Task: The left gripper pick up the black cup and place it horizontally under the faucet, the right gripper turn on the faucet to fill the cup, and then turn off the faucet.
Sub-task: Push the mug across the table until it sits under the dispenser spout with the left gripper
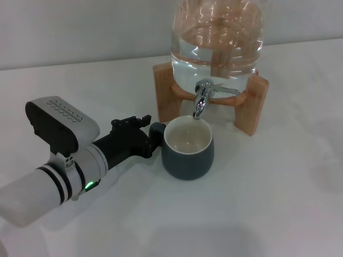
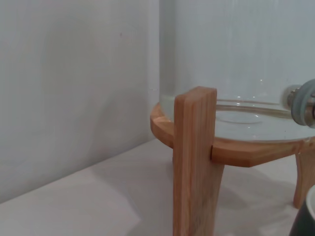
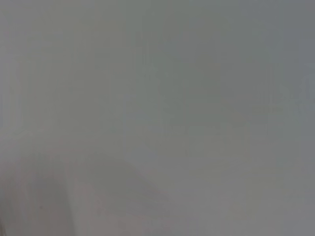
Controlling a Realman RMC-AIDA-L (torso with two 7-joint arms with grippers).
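Observation:
The black cup (image 1: 187,151) stands upright on the white table, its cream inside facing up, directly beneath the spout of the chrome faucet (image 1: 201,101). My left gripper (image 1: 153,134) reaches in from the left at table height and is shut on the cup's small handle. A sliver of the cup's rim (image 2: 306,219) shows in the left wrist view, with part of the faucet (image 2: 301,102) above it. No stream of water is visible from the spout. The right gripper appears in no view; the right wrist view shows only a plain grey surface.
A large clear glass jar (image 1: 217,40) holding water rests on a light wooden stand (image 1: 252,104) behind the cup. One stand leg (image 2: 194,162) is close in the left wrist view. A grey wall runs behind the table.

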